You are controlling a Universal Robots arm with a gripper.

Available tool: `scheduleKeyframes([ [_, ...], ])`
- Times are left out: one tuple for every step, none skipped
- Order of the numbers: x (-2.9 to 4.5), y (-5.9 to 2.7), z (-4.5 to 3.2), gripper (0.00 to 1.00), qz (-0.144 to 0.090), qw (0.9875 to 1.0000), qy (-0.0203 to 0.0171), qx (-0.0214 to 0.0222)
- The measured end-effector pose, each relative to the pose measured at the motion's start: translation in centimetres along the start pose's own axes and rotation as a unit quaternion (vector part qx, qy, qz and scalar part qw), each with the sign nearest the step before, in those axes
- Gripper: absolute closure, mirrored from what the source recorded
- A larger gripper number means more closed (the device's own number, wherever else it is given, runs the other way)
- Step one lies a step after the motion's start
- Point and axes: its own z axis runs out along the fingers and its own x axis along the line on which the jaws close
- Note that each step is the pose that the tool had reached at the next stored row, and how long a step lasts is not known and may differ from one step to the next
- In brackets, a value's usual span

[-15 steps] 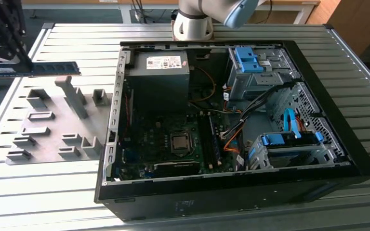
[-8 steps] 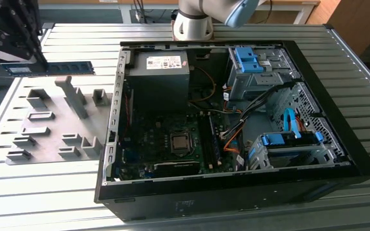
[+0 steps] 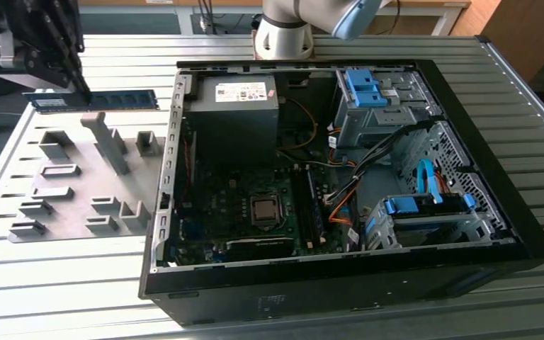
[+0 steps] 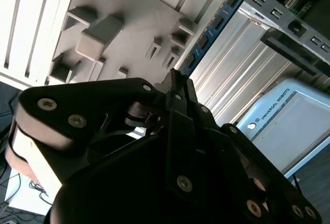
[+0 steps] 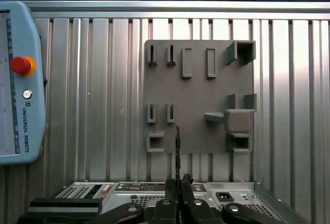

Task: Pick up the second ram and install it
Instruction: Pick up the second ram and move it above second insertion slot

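Exterior view, gripper (image 3: 78,95) hanging over grey holder plate (image 3: 74,191), pointing down, clamped on the level second ram (image 3: 121,99)

Bright, even light. Ribbed metal table (image 3: 64,297) glares pale, washing to white at 1 edge in the second wrist view. Case (image 3: 348,290) interior dim. Gripper (image 5: 179,183) and held ram (image 5: 177,147) look dark.

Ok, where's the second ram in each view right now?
Exterior view: second ram held in the gripper, by the grey holder plate on the exterior view's left.
Second wrist view: second ram runs out from the gripper, beside the plate.
First wrist view: edge-on in the gripper, crossing the plate's edge.
Shared landmark: the grey holder plate.
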Motion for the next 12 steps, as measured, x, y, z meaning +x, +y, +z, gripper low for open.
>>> scheduleKeyframes([
  [0.0, -0.27, 0.0, 0.86, 0.0, 1.0, 0.0, 0.0],
  [0.0, -0.52, -0.01, 0.86, 0.0, 1.0, 0.0, 0.0],
  [-0.01, -0.76, -0.01, 0.86, 0.0, 1.0, 0.0, 0.0],
  [-0.01, -1.01, -0.02, 0.86, 0.0, 1.0, 0.0, 0.0],
  [-0.01, -1.28, -0.03, 0.86, 0.0, 1.0, 0.0, -0.0001],
  [-0.01, -1.54, -0.03, 0.86, 0.0, 1.0, 0.0, 0.0],
  [-0.01, -1.8, -0.03, 0.86, 0.0, 1.0, 0.0, 0.0],
  [-0.01, -2.09, -0.03, 0.86, 0.0, 1.0, 0.0, 0.0],
  [-0.02, -2.4, -0.04, 0.86, 0.0, 1.0, 0.0, 0.0],
  [-0.02, -2.76, -0.05, 0.86, 0.0, 1.0, 0.0, 0.0],
  [-0.02, -3.08, -0.05, 0.86, 0.0, 1.0, 0.0, 0.0],
  [-0.02, -3.39, -0.06, 0.86, 0.0, 1.0, 0.0, 0.0],
])
